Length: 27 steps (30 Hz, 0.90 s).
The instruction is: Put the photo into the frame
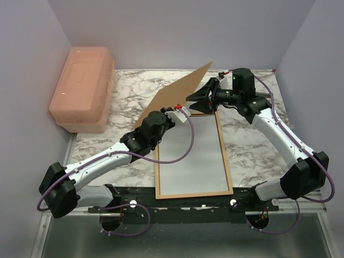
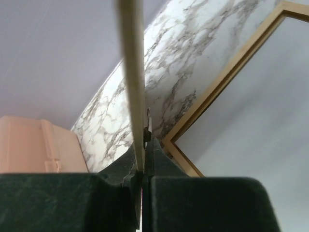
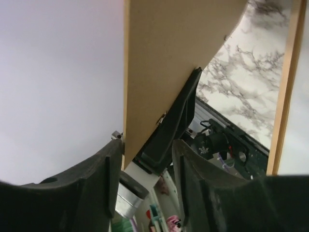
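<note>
Orange-brown frame [image 1: 194, 195] lies flat on the tabletop [image 1: 252, 150] below both grippers. Above it the left gripper [image 2: 144, 166] pinches the brown backing board [image 1: 177, 91], tilted up; beyond, the right gripper [image 3: 147, 154] stands open, holding nothing. No photo in sight, so the board likely needs parking aside first.

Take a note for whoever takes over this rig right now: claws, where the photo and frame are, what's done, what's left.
Left claw: shut on the edge of the plain brown backing board, holding it tilted above the marble table.
Right claw: open beside the board, gripping nothing.
Thin orange-brown wooden frame: flat on that table, no print in it.
Photo: not visible in any view.
Done: board off frame.
To do: locate photo, seat it in frame.
</note>
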Motion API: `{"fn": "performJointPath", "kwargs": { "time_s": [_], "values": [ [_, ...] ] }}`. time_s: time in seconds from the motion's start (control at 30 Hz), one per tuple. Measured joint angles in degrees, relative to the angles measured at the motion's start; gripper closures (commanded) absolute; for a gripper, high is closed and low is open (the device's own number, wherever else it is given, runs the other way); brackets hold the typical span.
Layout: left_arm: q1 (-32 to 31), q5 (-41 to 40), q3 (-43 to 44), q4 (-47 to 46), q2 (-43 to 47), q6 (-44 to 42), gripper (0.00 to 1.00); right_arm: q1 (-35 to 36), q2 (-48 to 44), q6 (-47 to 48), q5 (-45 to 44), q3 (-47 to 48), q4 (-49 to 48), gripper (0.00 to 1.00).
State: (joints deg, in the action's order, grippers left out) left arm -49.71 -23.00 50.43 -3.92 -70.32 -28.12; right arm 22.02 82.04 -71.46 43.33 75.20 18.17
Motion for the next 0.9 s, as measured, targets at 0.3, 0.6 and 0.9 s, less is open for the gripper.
{"fn": "performJointPath", "kwargs": {
  "time_s": [0.3, 0.6, 0.9],
  "values": [
    [0.74, -2.71, 0.00, 0.83, 7.65, 5.33, 1.00, 0.02, -2.47, 3.65, -0.66, -0.09, -1.31, 0.00],
    [0.72, -7.08, 3.21, 5.79, 18.82, 11.34, 1.00, 0.02, -3.08, 9.22, -3.45, 0.61, 0.90, 0.00],
    [0.72, -7.26, 13.66, 16.17, 27.30, 22.34, 1.00, -0.83, -3.15, 19.32, -3.41, 2.45, 2.34, 0.00]
  ]
}}
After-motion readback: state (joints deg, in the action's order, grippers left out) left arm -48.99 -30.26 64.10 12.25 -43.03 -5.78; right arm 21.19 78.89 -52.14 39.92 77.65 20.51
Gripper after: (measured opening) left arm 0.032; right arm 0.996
